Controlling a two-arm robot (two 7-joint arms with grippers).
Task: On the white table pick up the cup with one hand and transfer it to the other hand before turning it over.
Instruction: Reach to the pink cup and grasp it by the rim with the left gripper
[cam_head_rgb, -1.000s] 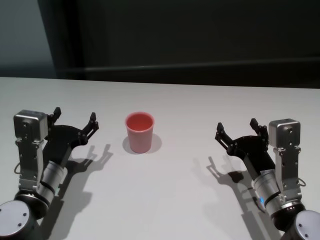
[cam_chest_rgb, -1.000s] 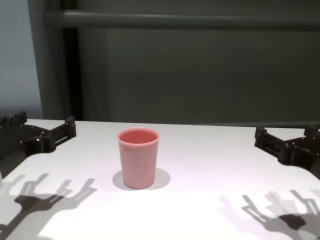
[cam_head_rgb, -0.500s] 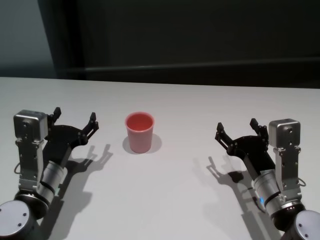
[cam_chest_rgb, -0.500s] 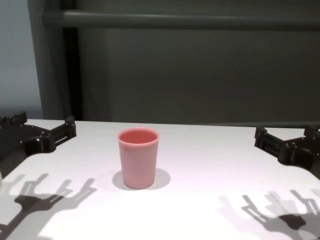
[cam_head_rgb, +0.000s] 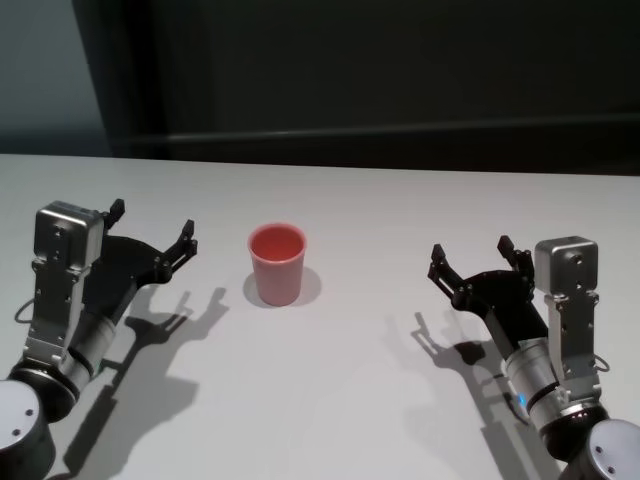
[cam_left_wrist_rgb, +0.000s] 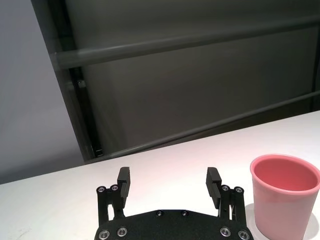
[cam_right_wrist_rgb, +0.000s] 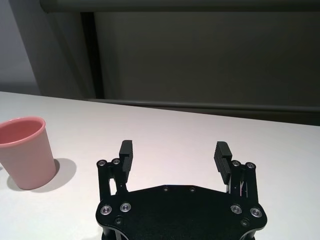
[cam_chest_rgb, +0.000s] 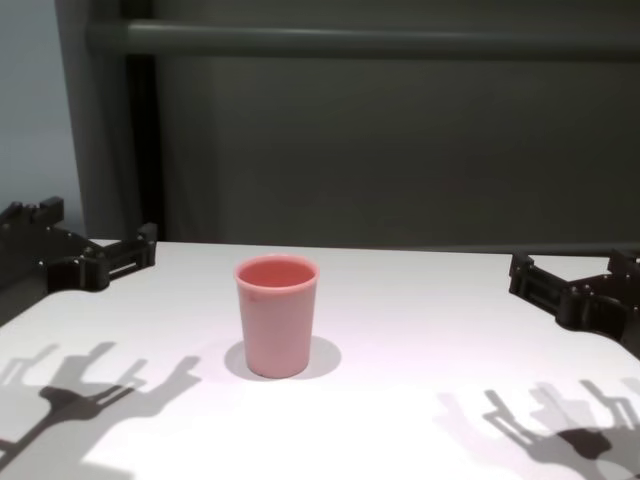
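Pink cup (cam_head_rgb: 277, 262) upright, mouth up, on the white table (cam_head_rgb: 340, 400), mid-table, nearer the far edge. Left gripper (cam_head_rgb: 152, 236) hovers beside it, toward the left edge, fingers spread wide, holding nothing. Right gripper (cam_head_rgb: 470, 266) well apart toward the right edge, equally wide, empty.
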